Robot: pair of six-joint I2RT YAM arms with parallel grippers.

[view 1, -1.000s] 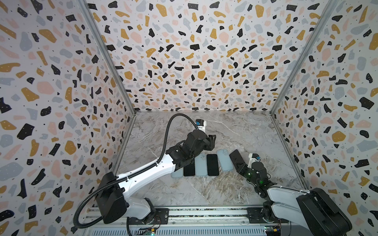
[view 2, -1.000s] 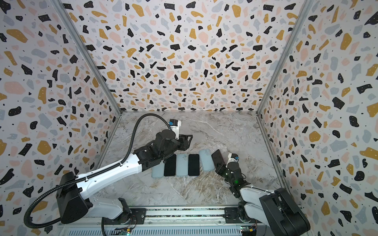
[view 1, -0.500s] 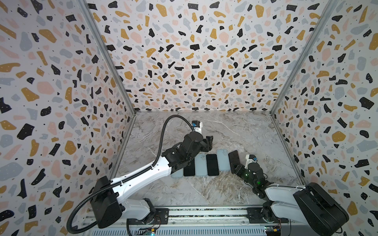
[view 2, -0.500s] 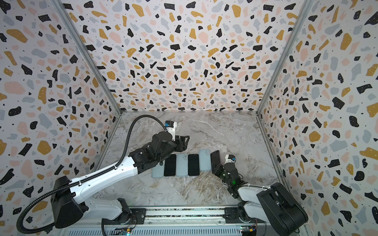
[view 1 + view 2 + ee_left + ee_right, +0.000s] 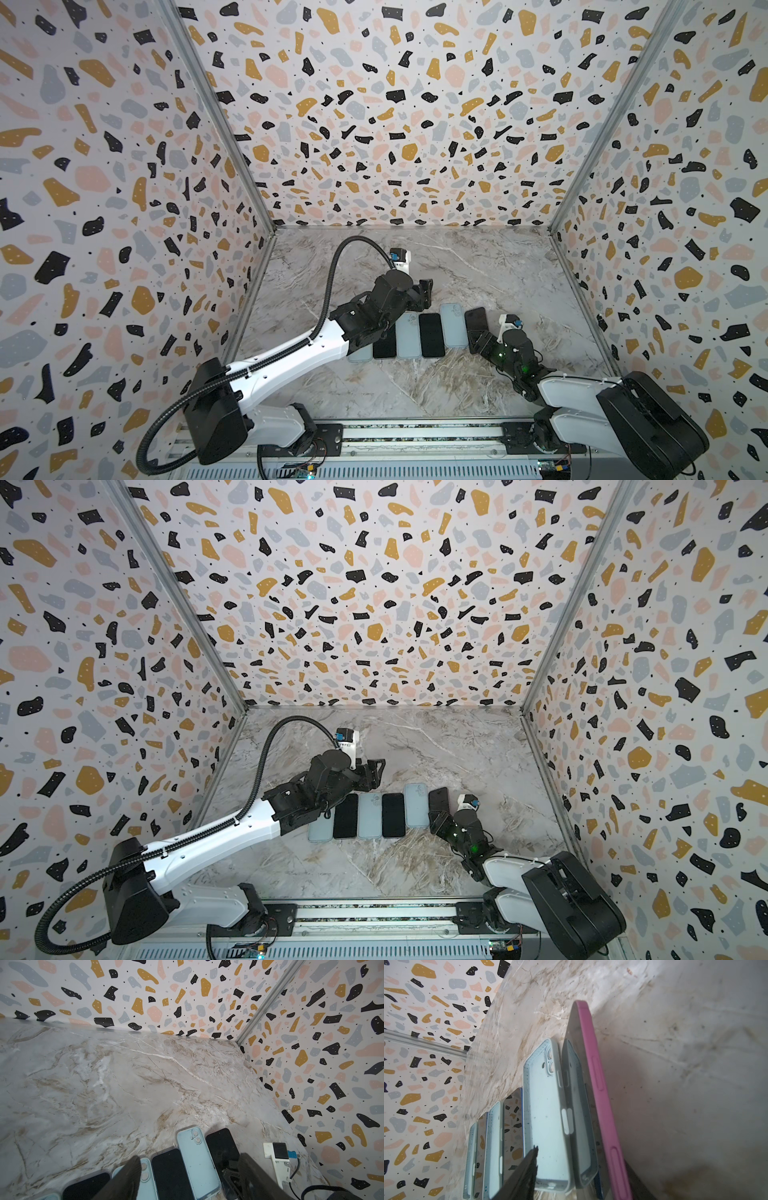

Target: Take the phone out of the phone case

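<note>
A dark-screened phone (image 5: 476, 322) (image 5: 439, 800) with a pink rim (image 5: 598, 1084) lies at the right end of a row on the marble table. Whether the pink rim is a phone case, I cannot tell. My right gripper (image 5: 480, 340) (image 5: 438, 818) (image 5: 581, 1159) stands open at the phone's near end. One finger is well clear of the screen and the other sits behind the pink rim. My left gripper (image 5: 424, 295) (image 5: 376, 773) (image 5: 189, 1176) hangs open and empty above the far end of the row.
Left of the pink-rimmed phone lies a light blue case (image 5: 453, 328) (image 5: 197, 1159) (image 5: 546, 1115). After it come a black phone (image 5: 431, 334), another blue case (image 5: 408, 336) and another black phone (image 5: 384, 347). Terrazzo walls close three sides.
The right gripper went from shut to open, and the pink-rimmed phone swung from a slant into line with the row. The left gripper opened wider and drew back slightly.
</note>
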